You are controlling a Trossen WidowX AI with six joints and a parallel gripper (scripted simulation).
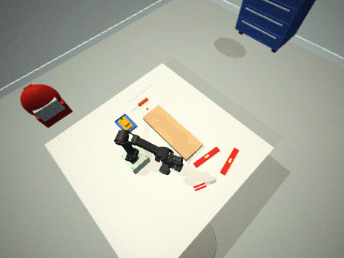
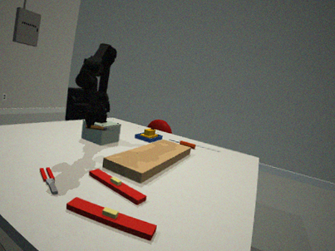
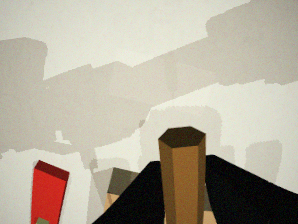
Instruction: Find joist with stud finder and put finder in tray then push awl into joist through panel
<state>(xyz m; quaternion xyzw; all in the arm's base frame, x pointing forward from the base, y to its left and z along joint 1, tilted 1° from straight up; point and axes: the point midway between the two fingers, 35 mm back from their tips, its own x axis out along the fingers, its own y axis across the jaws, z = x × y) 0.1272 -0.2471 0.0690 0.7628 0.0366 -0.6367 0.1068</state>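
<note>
Off the panel's (image 1: 172, 131) (image 2: 150, 155) (image 3: 125, 180) near end, above the tabletop (image 1: 111, 193) (image 2: 197, 218), the tool (image 1: 173, 164) (image 2: 92, 125) (image 3: 182, 168) grips the awl (image 2: 99, 128) (image 3: 183, 175), seemingly near level (it needs turning upright). The panel's long axis runs towards the tray's (image 1: 117, 122) (image 2: 148, 139) side; red levels (image 1: 206, 157) (image 2: 121, 188) (image 3: 49, 195) (image 1: 230, 161) (image 2: 129, 224) crowd the near end.

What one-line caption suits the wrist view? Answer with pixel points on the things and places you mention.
Claw (image 3: 182, 168) shut on a brown six-sided handle (image 3: 183, 175), a red bar (image 3: 48, 192) lying lower left.
</note>
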